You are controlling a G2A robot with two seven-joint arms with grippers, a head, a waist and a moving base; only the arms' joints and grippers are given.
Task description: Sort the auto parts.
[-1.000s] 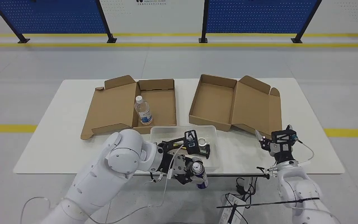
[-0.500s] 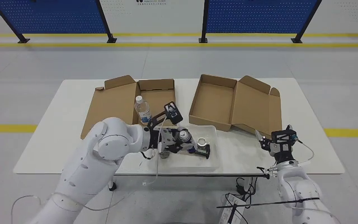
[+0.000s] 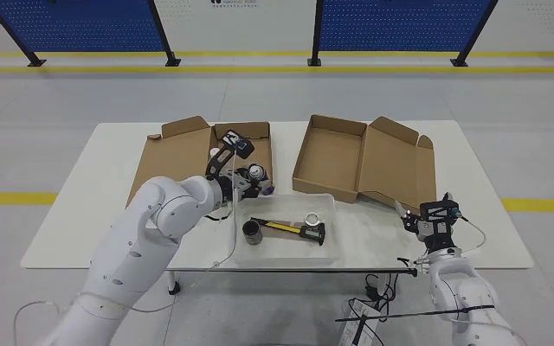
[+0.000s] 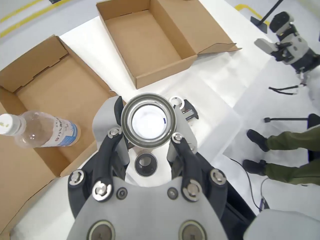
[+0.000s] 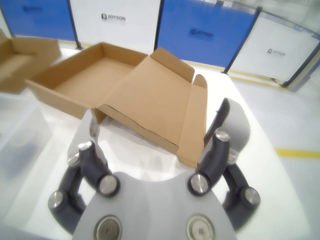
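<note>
Holding metal can [image 4: 150, 143] clamped in left gripper [image 4: 147, 123], over left box [image 4: 50, 91] near bottle [image 4: 42, 133]. Right gripper [image 5: 157, 123] jaws apart (nothing between them), beside right box [image 5: 100, 73]. Caliper [image 3: 290, 228] in tray [image 3: 329, 208].

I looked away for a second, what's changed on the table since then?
The left gripper, shut on the metal can, carried it from the near edge of the clear bin to over the left cardboard box, near the bottle. The right gripper stayed open, unmoved.
</note>
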